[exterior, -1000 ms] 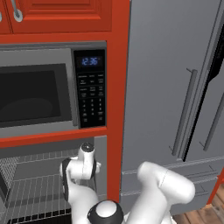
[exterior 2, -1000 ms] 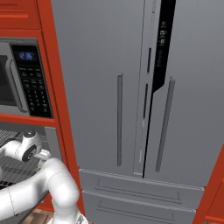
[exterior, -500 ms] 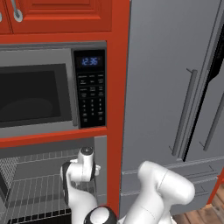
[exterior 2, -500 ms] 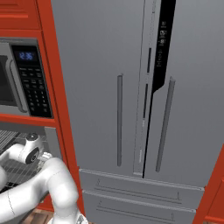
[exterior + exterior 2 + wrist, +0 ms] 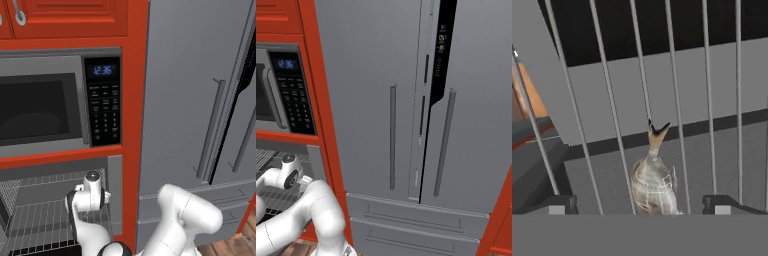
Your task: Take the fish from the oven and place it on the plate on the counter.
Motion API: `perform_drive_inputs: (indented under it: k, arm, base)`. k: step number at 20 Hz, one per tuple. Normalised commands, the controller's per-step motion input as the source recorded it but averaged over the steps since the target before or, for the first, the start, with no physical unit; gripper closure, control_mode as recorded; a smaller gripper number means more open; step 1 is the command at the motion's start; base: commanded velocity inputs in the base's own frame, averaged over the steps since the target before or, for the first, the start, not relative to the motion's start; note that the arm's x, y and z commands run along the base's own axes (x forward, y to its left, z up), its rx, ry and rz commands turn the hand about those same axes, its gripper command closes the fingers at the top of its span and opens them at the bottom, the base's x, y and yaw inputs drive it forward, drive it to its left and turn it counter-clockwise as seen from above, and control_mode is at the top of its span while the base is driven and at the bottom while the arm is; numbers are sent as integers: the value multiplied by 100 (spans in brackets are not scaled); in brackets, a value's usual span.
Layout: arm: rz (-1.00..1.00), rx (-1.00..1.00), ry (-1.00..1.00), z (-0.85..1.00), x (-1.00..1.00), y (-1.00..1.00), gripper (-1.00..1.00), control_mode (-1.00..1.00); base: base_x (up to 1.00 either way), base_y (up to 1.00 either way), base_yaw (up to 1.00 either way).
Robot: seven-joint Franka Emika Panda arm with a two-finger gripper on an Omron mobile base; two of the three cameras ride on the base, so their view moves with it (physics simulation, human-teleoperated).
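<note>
Lower now than a second ago, arm reaches into oven [image 5: 55, 210], wide-open empty gripper [image 5: 639, 204] straddling fish [image 5: 653, 187] on rack [image 5: 677, 75], fish dead ahead between tips, long axis running away from hand, tail far.

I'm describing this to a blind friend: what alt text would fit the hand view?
A small mottled grey-brown fish lies on the wire rack inside the oven, tail pointing away from the camera. The robot's open hand is right over it, one dark fingertip on each side, not yet gripping.
</note>
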Motion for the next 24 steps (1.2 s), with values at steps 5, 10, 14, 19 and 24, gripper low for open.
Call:
perform_drive_inputs:
  k: [5, 10, 14, 19, 24]
  arm:
    - [0, 0, 2, -6, 10, 19, -100, -100]
    - [-11, 0, 0, -22, 49, 0, -100, -100]
    - [-13, 0, 1, -24, 36, 1, -100, -100]
    - [-6, 0, 8, -39, 15, 13, -100, -100]
    - [-5, 0, 8, -54, 12, 10, -100, -100]
  base:
    - [0, 0, 0]
    - [0, 0, 0]
    - [0, 0, 0]
    - [0, 0, 0]
    - [0, 0, 0]
